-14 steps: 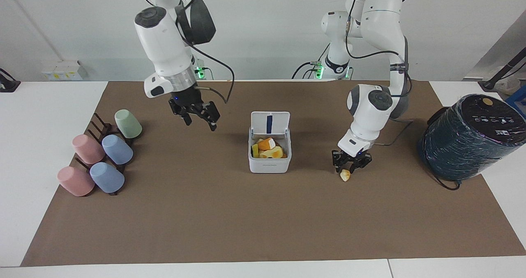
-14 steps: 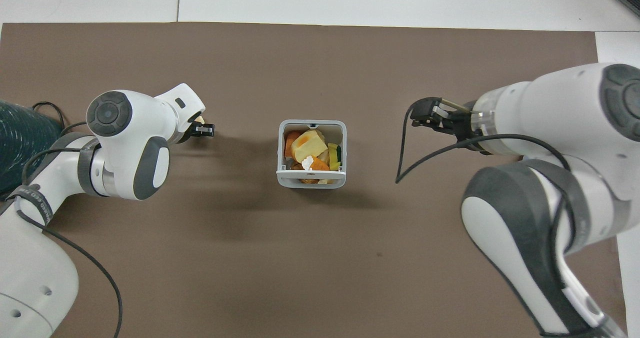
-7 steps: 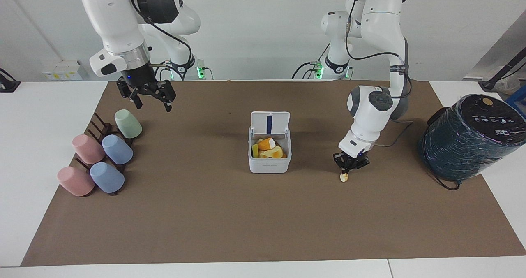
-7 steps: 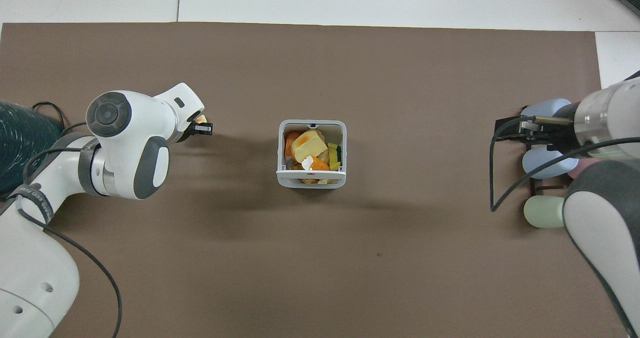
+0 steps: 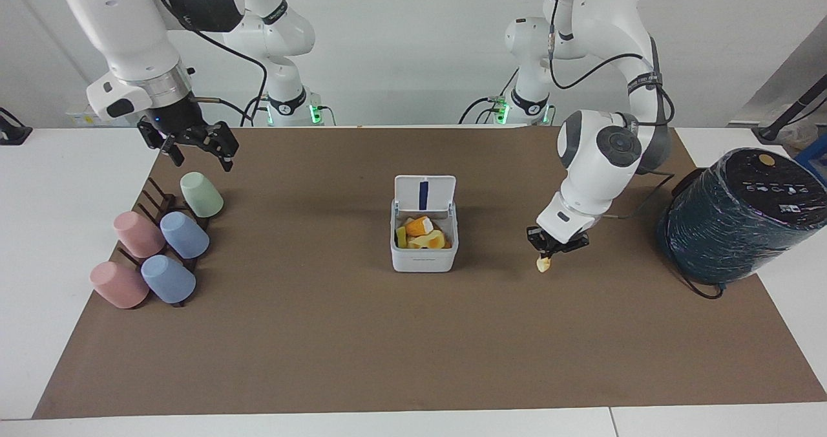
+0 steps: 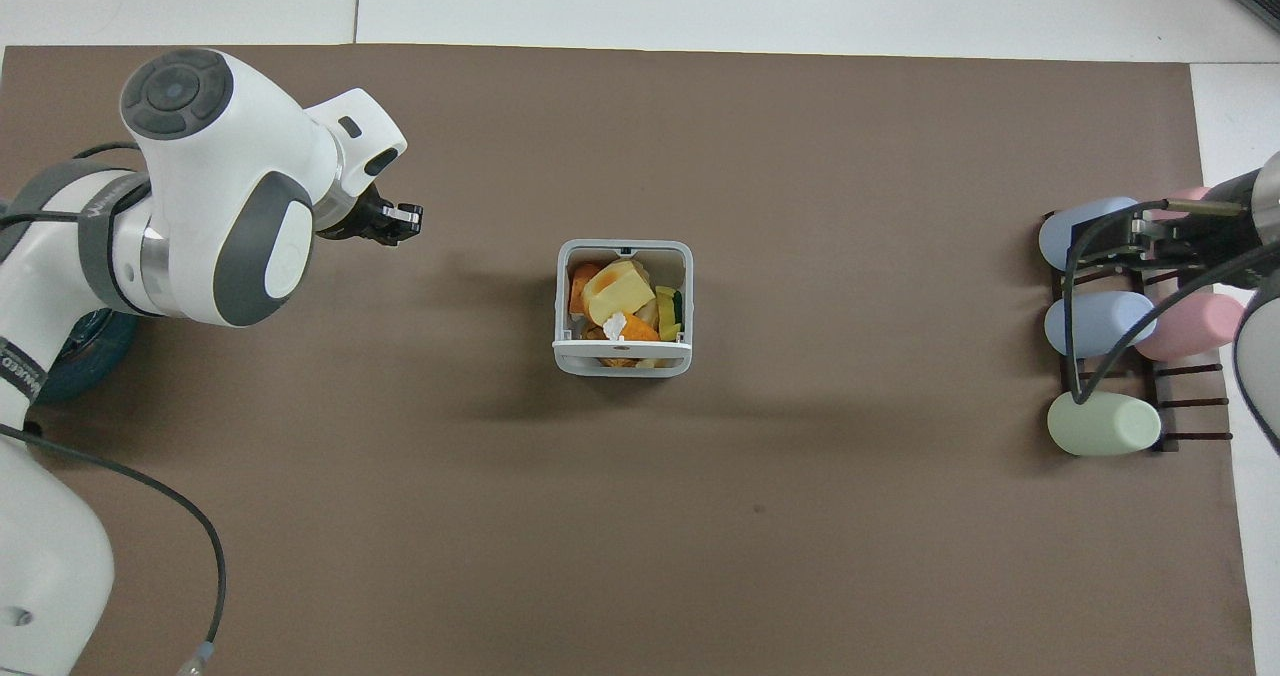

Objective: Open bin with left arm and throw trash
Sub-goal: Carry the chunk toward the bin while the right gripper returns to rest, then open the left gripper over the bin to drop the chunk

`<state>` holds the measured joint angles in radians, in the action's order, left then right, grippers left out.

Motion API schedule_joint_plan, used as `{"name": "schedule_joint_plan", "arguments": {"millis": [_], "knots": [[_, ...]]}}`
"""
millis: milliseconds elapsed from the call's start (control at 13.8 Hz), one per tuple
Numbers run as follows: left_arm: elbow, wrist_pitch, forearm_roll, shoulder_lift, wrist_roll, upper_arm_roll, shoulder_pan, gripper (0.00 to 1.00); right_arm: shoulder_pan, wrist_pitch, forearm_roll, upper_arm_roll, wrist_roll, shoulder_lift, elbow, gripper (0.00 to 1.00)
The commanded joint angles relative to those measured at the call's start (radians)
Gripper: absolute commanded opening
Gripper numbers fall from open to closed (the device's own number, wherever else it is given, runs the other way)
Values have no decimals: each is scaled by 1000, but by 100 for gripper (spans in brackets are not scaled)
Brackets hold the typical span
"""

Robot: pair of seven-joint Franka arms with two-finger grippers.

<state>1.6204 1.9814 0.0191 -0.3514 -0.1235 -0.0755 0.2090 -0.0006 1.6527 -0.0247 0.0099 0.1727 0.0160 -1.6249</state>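
**A:** What stands nearest the robots?

**B:** The right gripper (image 5: pixel 196 146), fingers spread wide and holding nothing, waits in the air above the mat's edge by the cup rack (image 5: pixel 155 220), where five pastel cups (image 5: pixel 184 234) lie on their sides. The risk there is slight: a low sweep toward the centre could clip the green cup (image 5: pixel 201 194).

**A:** And in the middle of the mat?

**B:** The bin (image 5: pixel 424 259) stands with its lid (image 5: pixel 424 194) raised upright, scraps (image 5: pixel 423 233) of orange and yellow already piled inside. The pile looks high; another piece dropped from above may bounce off it and land on the mat (image 5: pixel 413 346), or keep the lid from closing.

**A:** Where is the last piece?

**B:** The left gripper (image 5: pixel 546 254) is closed on a pale scrap of trash (image 5: pixel 543 264), lifted well above the mat beside the bin, toward the left arm's end of the table. The scrap hangs mostly below the fingertips, so the hold seems to be on its top alone. A quick swing could shake it loose short of the bin.

**A:** Any other hazard?

**B:** A low carry may strike the bin's wall and push the light box along. The dark wrapped cylinder (image 5: pixel 736 214) stands well apart.
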Motion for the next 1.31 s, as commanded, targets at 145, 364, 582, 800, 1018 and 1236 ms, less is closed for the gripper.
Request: {"name": "schedule_joint_plan", "arguments": {"millis": [145, 364, 582, 800, 1018, 1236], "knots": [[-93, -122, -2, -6, -230, -38, 91, 0, -1, -48, -15, 13, -16, -4, -15, 100], [-93, -115, 19, -1, -399, -49, 191, 0, 5, -53, -6, 15, -18, -56, -84, 100], [-87, -98, 59, 3, -479, -49, 271, 0, 2, -45, -6, 16, -18, -79, -119, 100], [-60, -72, 74, 17, -493, -50, 316, 0, 5, -36, -6, 16, -18, -82, -125, 100], [-79, -78, 101, 11, -493, -49, 307, 62, 10, -16, -6, 16, -18, -100, -158, 100], [-89, -99, 90, 15, -493, -41, 303, 100, 1, -4, -6, 16, -16, -94, -153, 100]]}}
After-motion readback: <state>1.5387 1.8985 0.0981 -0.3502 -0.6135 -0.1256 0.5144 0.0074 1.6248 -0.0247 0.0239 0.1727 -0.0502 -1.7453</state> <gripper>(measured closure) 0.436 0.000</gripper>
